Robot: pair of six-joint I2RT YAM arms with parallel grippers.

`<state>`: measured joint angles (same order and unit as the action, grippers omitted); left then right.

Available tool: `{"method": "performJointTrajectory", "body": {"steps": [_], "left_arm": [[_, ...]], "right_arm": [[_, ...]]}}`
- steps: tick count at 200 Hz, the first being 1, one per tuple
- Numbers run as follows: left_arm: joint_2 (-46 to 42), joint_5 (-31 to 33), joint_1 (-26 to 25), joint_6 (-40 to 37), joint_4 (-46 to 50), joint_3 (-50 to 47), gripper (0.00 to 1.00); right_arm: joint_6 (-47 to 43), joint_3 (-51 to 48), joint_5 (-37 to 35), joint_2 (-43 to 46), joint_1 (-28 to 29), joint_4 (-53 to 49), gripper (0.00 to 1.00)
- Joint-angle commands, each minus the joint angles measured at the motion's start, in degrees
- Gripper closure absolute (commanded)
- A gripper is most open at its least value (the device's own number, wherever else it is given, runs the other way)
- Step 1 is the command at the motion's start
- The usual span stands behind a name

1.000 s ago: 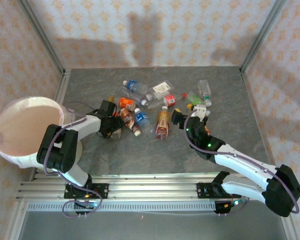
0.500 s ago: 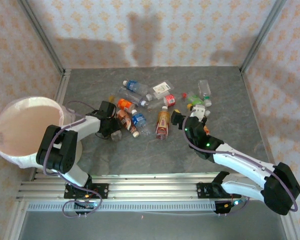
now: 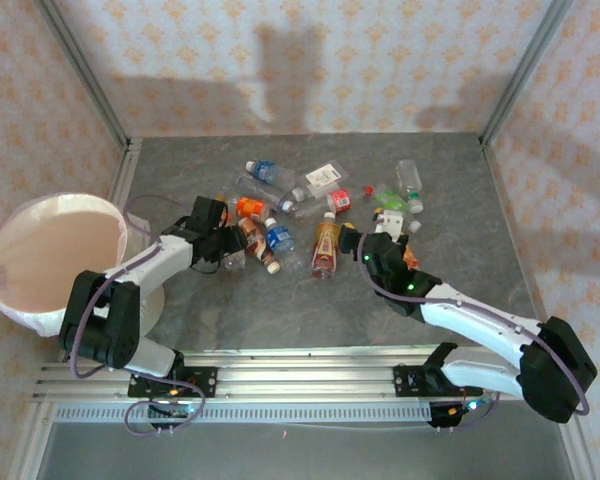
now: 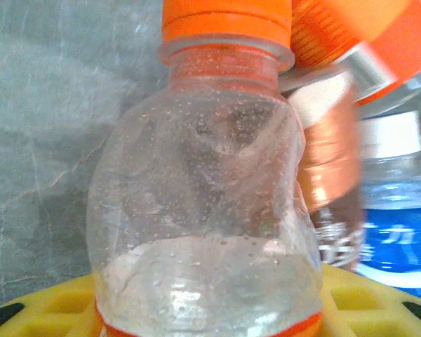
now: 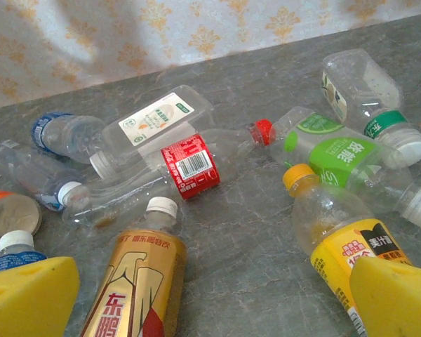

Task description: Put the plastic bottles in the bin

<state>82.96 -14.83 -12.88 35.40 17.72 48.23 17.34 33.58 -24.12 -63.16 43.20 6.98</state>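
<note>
The white bin (image 3: 50, 255) sits at the left edge of the overhead frame, off the grey table (image 3: 280, 310). Left of centre, the left gripper (image 3: 225, 250) is clamped on a dented orange-capped bottle (image 4: 203, 210). Right of centre, the right gripper (image 5: 210, 288) holds its 2 yellow fingers wide apart, facing the plastic bottles (image 3: 325, 245) strewn mid-frame.

The tabletop (image 3: 280, 310) is grey and marbled. The walls (image 3: 330, 60) are cream with an orange floral pattern. The bin (image 3: 25, 315) is white, pale pink inside. The bottles are clear: an orange-capped bottle (image 4: 203, 210), a red-labelled bottle (image 5: 193, 165), a gold-labelled bottle (image 5: 137, 288) and a green-labelled bottle (image 5: 330, 151). The right claw (image 5: 210, 312) has yellow fingers (image 5: 28, 295).
</note>
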Motion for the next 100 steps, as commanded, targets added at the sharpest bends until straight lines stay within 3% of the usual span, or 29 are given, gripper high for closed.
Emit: {"method": "performJointTrajectory", "body": {"steps": [1,44,100], "left_arm": [[-4.33,0.15,-1.33,-1.87,3.39,4.80,0.56],[-8.29,4.50,-6.30,-4.34,10.65,16.60,0.57],[-8.41,16.80,-7.29,-13.97,31.26,39.48,0.62]], "right_arm": [[-1.50,2.27,0.81,-0.78,-0.12,1.57,0.01],[-2.25,2.87,0.91,-1.27,-0.13,2.00,0.01],[-2.76,3.06,0.66,-1.18,-0.13,0.95,0.01]]}}
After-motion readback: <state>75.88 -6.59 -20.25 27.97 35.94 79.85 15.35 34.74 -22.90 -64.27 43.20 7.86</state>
